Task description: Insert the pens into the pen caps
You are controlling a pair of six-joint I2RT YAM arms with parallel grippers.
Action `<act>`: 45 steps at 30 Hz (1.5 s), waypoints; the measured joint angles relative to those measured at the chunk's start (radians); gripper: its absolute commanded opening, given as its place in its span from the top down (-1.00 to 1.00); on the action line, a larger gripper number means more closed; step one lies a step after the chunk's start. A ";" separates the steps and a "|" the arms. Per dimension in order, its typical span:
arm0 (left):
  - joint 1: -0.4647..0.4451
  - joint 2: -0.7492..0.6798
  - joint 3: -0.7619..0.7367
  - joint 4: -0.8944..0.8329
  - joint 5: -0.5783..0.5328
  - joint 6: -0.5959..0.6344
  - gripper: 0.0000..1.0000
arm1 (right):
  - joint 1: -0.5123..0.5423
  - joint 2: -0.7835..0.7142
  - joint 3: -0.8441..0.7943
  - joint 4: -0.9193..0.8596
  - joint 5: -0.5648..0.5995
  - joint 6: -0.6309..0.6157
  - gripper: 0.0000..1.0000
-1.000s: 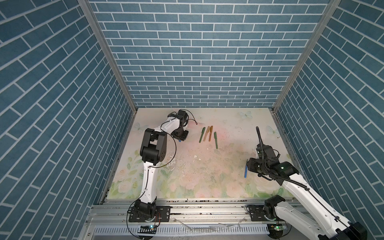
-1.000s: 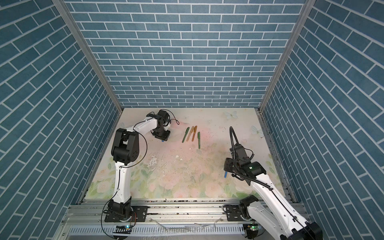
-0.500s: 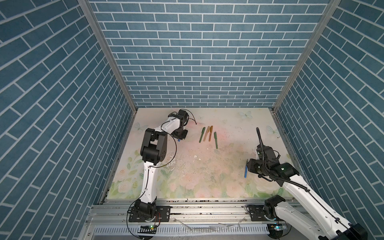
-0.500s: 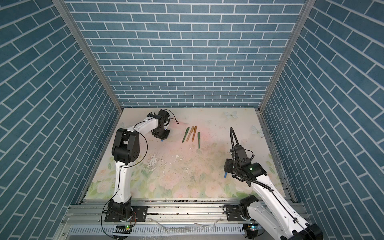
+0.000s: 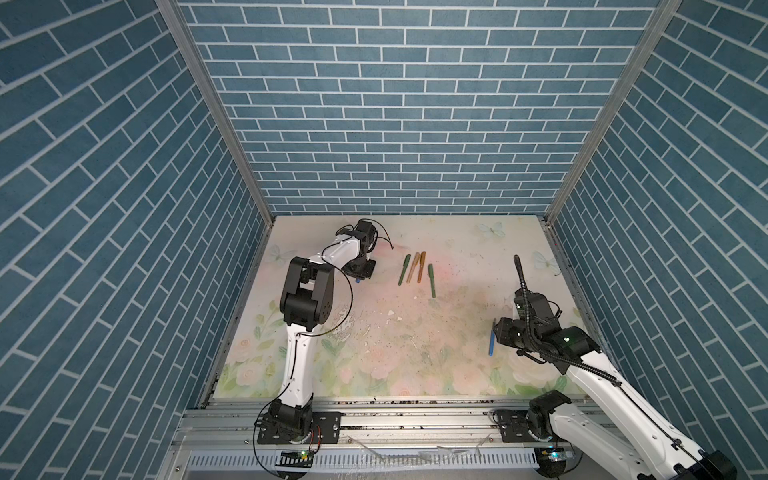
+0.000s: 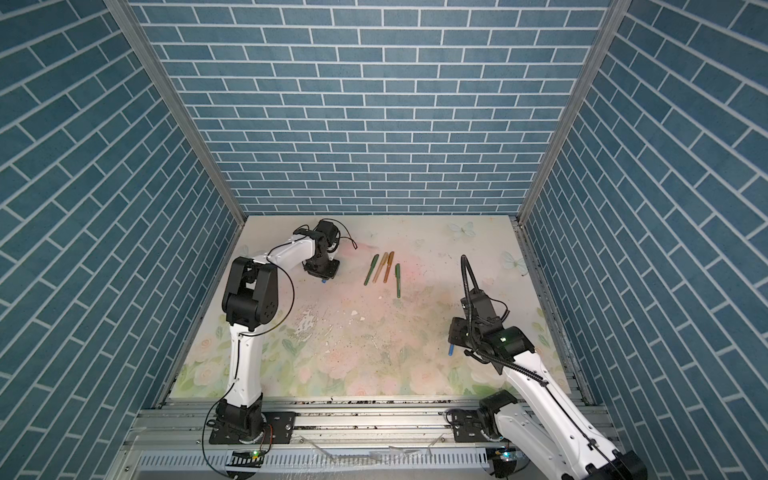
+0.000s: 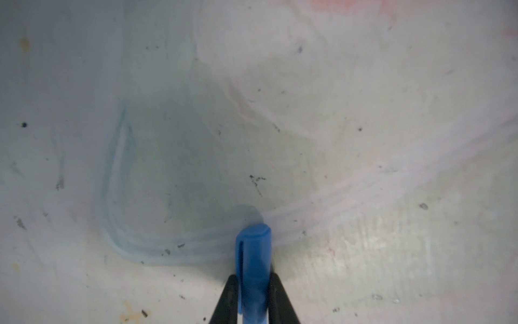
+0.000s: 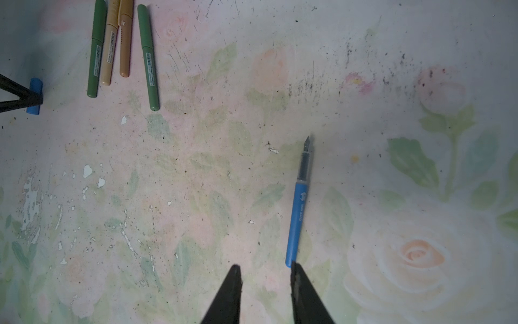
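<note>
The blue pen cap (image 7: 253, 252) lies on the mat at the back left, and my left gripper (image 7: 253, 276) is shut on it, one finger on each side. In both top views the cap (image 5: 358, 281) peeks out under that gripper (image 5: 360, 274). The blue pen (image 8: 298, 213) lies uncapped at the right front, its dark nib pointing away from my right gripper (image 8: 265, 266). That gripper is open with nothing between its fingers; it hovers well above the table, and one fingertip only overlaps the pen's rear end in the wrist view. In a top view the pen (image 5: 491, 343) shows beside the gripper (image 5: 500, 332).
Several capped pens lie side by side at the back middle: green (image 8: 95, 53), tan (image 8: 110, 47), orange-brown (image 8: 124, 42) and green (image 8: 148, 59). Blue brick walls close three sides. A metal rail (image 5: 415, 415) runs along the front edge.
My left gripper has closed on the blue pen cap. The right arm and the blue pen have stayed almost where they were.
</note>
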 measured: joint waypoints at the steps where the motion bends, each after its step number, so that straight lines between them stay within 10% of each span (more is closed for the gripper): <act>1: -0.002 -0.005 -0.008 0.002 0.000 -0.002 0.65 | 0.000 0.000 0.000 0.000 0.000 0.000 0.36; 17: -0.071 -0.149 -0.187 0.018 -0.014 -0.050 0.68 | 0.000 0.003 0.000 0.013 -0.001 0.000 0.36; 26: -0.299 -0.338 -0.390 0.108 -0.032 -0.164 0.68 | 0.000 0.061 0.000 0.037 -0.001 0.000 0.38; 34: -0.519 -0.276 -0.423 0.195 -0.032 -0.274 0.67 | 0.000 0.063 -0.011 0.042 0.001 0.000 0.38; 45: -0.565 -0.173 -0.308 0.234 -0.033 -0.331 0.46 | 0.000 0.050 -0.011 0.017 0.007 0.000 0.37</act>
